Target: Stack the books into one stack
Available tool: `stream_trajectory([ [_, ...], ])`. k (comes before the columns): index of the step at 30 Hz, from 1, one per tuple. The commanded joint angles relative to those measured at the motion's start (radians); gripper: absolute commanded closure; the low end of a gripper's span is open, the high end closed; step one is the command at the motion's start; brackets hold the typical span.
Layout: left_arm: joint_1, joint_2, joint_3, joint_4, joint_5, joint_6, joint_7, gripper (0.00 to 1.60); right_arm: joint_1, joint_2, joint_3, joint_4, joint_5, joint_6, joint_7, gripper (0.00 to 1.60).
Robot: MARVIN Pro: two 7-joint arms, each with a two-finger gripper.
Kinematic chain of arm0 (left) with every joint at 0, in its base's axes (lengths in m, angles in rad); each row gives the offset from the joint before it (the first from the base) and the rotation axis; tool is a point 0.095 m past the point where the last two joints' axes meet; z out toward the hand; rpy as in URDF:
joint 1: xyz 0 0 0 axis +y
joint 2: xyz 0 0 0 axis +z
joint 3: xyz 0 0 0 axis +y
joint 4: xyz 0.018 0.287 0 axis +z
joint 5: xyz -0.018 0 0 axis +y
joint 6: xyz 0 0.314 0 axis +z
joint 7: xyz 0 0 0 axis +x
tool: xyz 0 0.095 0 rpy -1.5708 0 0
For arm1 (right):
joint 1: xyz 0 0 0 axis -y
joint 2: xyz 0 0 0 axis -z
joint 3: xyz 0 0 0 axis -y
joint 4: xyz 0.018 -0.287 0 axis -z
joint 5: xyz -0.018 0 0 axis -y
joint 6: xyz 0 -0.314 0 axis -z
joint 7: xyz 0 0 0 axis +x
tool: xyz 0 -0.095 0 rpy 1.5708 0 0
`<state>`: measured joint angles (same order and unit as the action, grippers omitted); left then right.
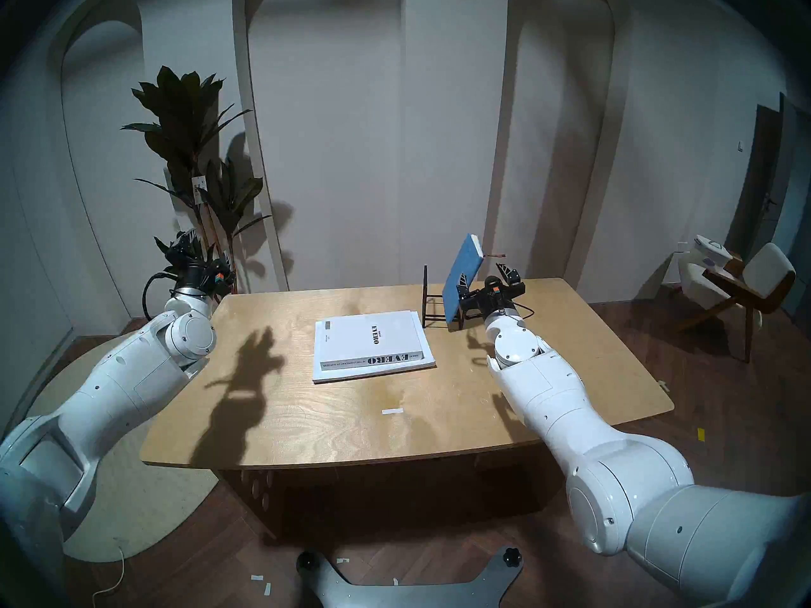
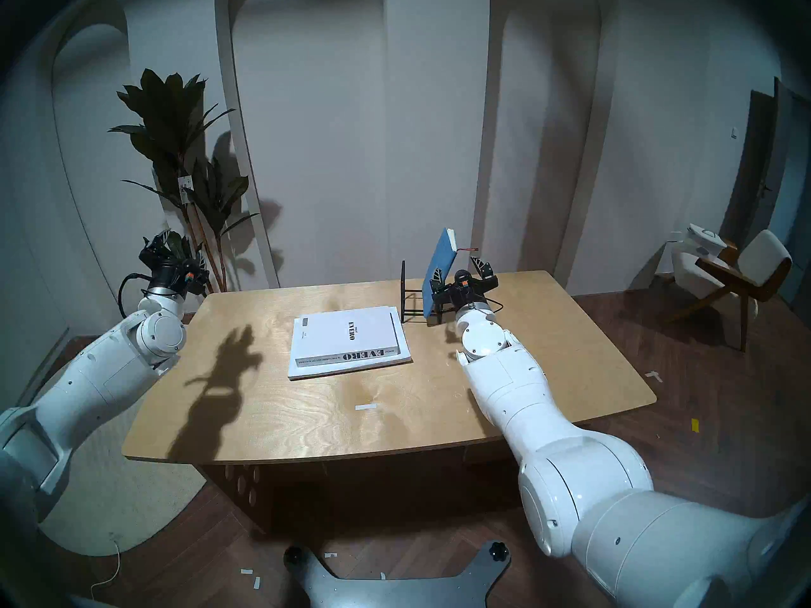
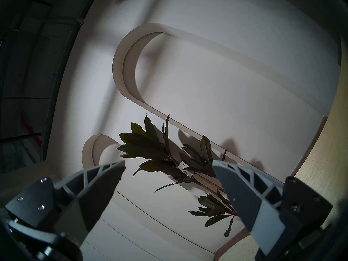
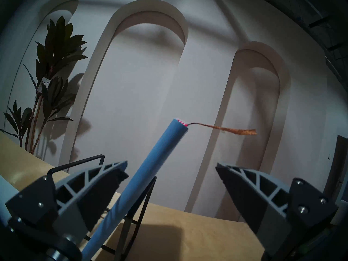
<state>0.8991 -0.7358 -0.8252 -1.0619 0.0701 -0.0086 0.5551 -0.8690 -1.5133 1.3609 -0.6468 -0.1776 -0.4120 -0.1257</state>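
Note:
The thick white "EVERO" book point(image 1: 371, 339) point(image 2: 346, 337) lies flat on the large thin white booklet point(image 1: 327, 377) point(image 2: 307, 373) in the middle of the wooden table point(image 1: 307, 418). The blue notebook point(image 1: 463, 278) point(image 2: 441, 269) point(image 4: 150, 170) leans tilted in the black wire stand point(image 1: 432, 304) point(image 4: 75, 163) at the back right, its ribbon point(image 4: 226, 129) sticking out. My right gripper point(image 1: 482, 274) point(image 2: 457, 269) point(image 4: 171, 164) is open around the notebook, which sits close to one finger. My left gripper point(image 1: 199, 247) point(image 3: 168, 161) is open and empty beyond the table's back left corner.
A tall dark plant point(image 1: 197, 155) point(image 3: 160, 151) stands behind the left gripper. A small white tape strip point(image 1: 392, 411) lies near the table's front. A chair point(image 1: 741, 282) stands off to the right on the floor.

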Motion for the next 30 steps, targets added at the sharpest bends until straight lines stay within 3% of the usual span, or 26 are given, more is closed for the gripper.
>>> stream_trajectory([
  [1, -0.020, 0.004, -0.011, -0.008, 0.001, -0.001, 0.006, 0.00, 0.094, -0.027, -0.012, 0.043, -0.009, -0.031, -0.001, 0.00],
  [10, -0.020, 0.004, -0.011, -0.008, 0.002, -0.001, 0.006, 0.00, 0.162, -0.053, -0.019, 0.155, -0.020, -0.030, -0.025, 0.00],
  [11, -0.020, 0.004, -0.011, -0.008, 0.002, -0.001, 0.006, 0.00, 0.170, -0.055, -0.018, 0.166, -0.020, -0.027, -0.029, 0.53],
  [12, -0.020, 0.004, -0.012, -0.008, 0.002, -0.002, 0.006, 0.00, 0.178, -0.058, -0.019, 0.178, -0.024, -0.022, -0.040, 0.82],
  [13, -0.020, 0.004, -0.012, -0.008, 0.002, -0.002, 0.006, 0.00, 0.186, -0.060, -0.019, 0.190, -0.025, -0.022, -0.046, 0.94],
  [16, -0.020, 0.004, -0.012, -0.008, 0.002, -0.002, 0.006, 0.00, 0.201, -0.068, -0.026, 0.225, -0.039, -0.021, -0.072, 1.05],
  [19, -0.020, 0.004, -0.012, -0.008, 0.002, -0.002, 0.006, 0.00, 0.215, -0.078, -0.032, 0.265, -0.050, -0.038, -0.100, 1.37],
  [22, -0.020, 0.004, -0.012, -0.008, 0.002, -0.002, 0.006, 0.00, 0.221, -0.087, -0.038, 0.293, -0.061, -0.055, -0.135, 1.56],
  [30, -0.019, 0.004, -0.012, -0.008, 0.002, -0.002, 0.006, 0.00, 0.229, -0.104, -0.035, 0.289, -0.073, -0.107, -0.266, 1.60],
])
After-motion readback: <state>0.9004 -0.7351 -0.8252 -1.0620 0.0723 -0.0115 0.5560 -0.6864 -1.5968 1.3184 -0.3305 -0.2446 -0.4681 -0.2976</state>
